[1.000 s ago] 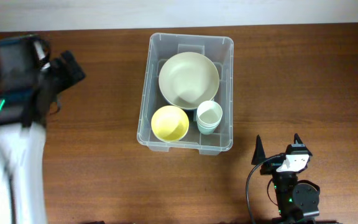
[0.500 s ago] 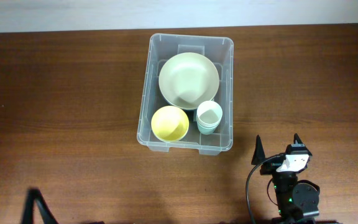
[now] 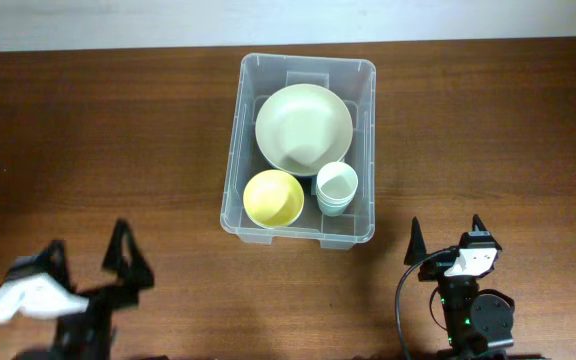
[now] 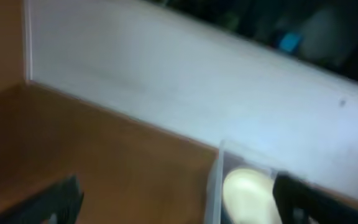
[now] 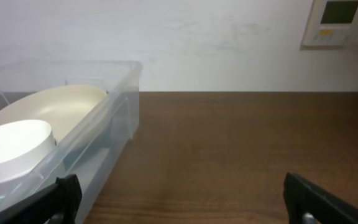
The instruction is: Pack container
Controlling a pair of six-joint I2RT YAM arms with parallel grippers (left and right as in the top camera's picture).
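Note:
The clear container (image 3: pixel 308 63) stands at the table's middle back. Inside lie a large pale green bowl (image 3: pixel 303 125), a yellow bowl (image 3: pixel 273 198) and a pale cup (image 3: pixel 336 187). My left gripper (image 3: pixel 88 240) is open at the front left, well apart from the container. My right gripper (image 3: pixel 447 224) is open at the front right, just to the right of the container's right corner. In the blurred left wrist view the gripper (image 4: pixel 179 205) holds nothing, with the container's edge (image 4: pixel 215 186) ahead. The right wrist view shows the open gripper (image 5: pixel 188 202) beside the container wall (image 5: pixel 124 93), the bowl (image 5: pixel 61 102) and the cup (image 5: pixel 14 143).
Brown wooden table (image 3: pixel 488 130) reaches to a white wall at the back. A black cable (image 3: pixel 401 300) loops beside the right arm's base. A wall panel (image 5: pixel 337 22) hangs high at the right in the right wrist view.
My left arm has swung from the table's upper left, out of view for a moment, down to the front left edge. The right arm and the container's contents have not moved.

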